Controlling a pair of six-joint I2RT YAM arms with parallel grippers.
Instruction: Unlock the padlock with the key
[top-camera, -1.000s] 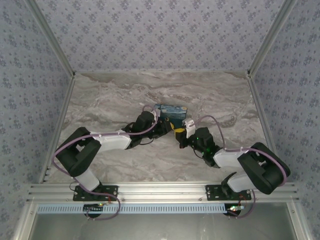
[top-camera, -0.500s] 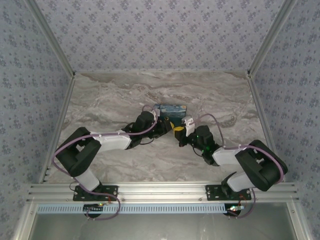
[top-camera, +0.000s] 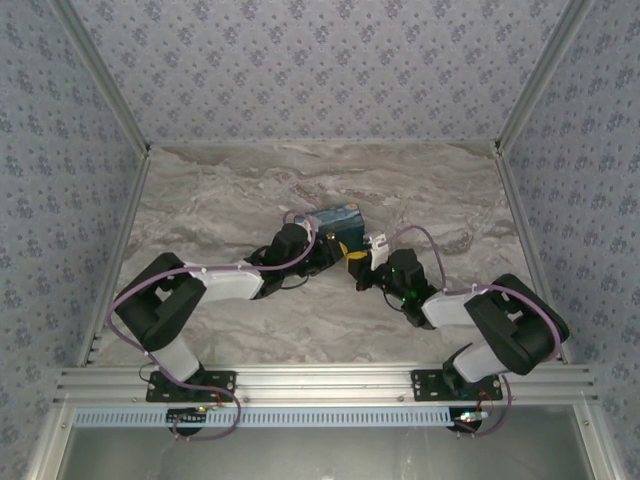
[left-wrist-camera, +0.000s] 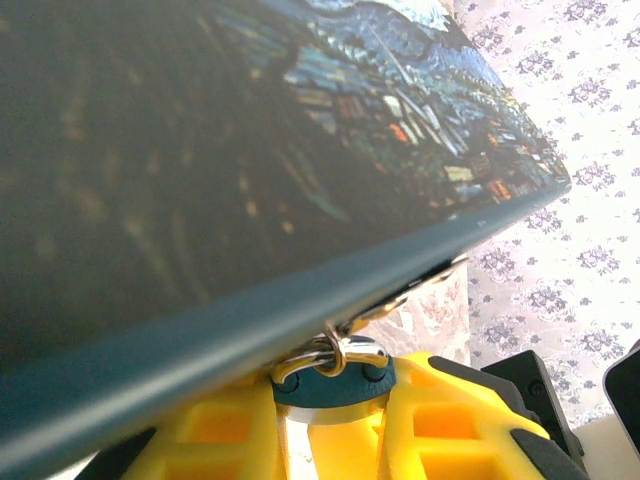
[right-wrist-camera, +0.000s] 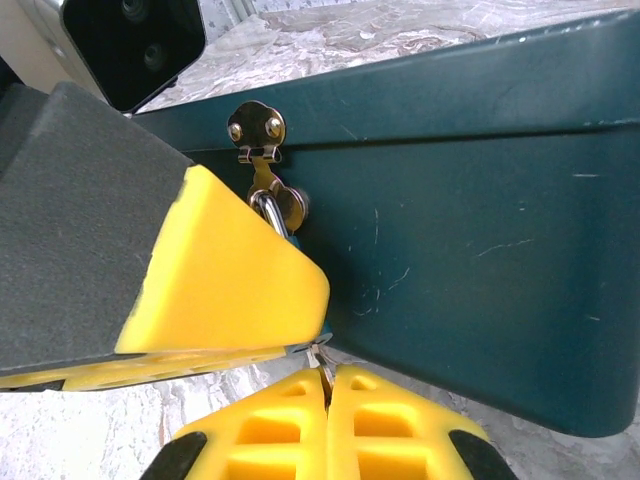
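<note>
Marbled table (top-camera: 220, 190) below — right claw (right-wrist-camera: 328, 385), shut on the key (right-wrist-camera: 321, 357), had the padlock (left-wrist-camera: 330, 385) straight ahead — clamped in the left claw (left-wrist-camera: 335, 425).

We count one dark box (top-camera: 338, 220), one hasp (right-wrist-camera: 255, 130), one padlock (left-wrist-camera: 335, 385), one key (right-wrist-camera: 321, 357), one bench (top-camera: 220, 200), and two yellow-fingered tools: the left tool (left-wrist-camera: 335, 430) and the right tool (right-wrist-camera: 328, 395).

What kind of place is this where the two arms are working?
Probably a staged robot test booth, not a real room: a marble-look tabletop boxed in by flower-patterned panels, with aluminium rails along the near edge.
</note>
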